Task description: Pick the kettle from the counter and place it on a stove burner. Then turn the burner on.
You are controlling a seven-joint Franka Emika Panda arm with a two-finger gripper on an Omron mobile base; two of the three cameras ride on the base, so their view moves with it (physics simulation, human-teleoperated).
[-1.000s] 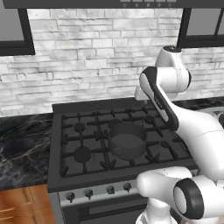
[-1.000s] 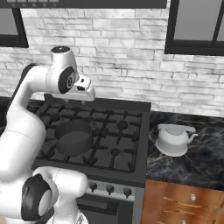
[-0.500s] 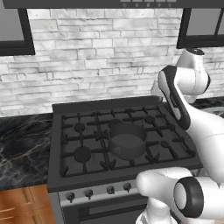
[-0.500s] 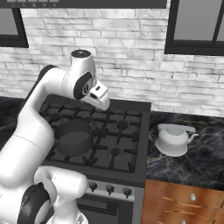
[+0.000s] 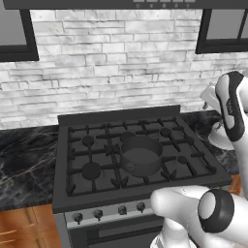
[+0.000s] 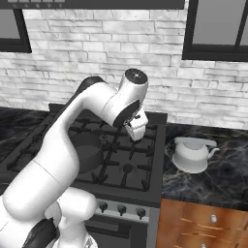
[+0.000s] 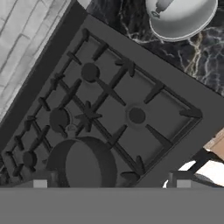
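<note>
The silvery-white kettle (image 6: 193,155) sits on the black veined counter (image 6: 223,179) just right of the stove, its spout pointing right. In the hand view the kettle (image 7: 181,15) lies at the top edge. My gripper (image 6: 137,129) hangs above the stove's right rear part, left of the kettle and apart from it. Its fingertips (image 7: 40,183) stand wide apart in the hand view, so the gripper (image 7: 109,183) is open and holds nothing. A small stove burner (image 7: 136,115) lies bare at the right front, seen too as the burner (image 6: 127,168). My arm hides most of the kettle (image 5: 219,137) in the left base view.
A dark grey pot (image 5: 141,154) stands mid-stove on the grates. A row of knobs (image 6: 121,209) runs along the stove front. The brick wall (image 6: 97,48) rises behind, and orange-brown cabinets (image 6: 203,223) sit under the counter.
The arm has swung to the right across the stove toward the kettle's side. The jaws have spread a little wider. Kettle and pot have not moved.
</note>
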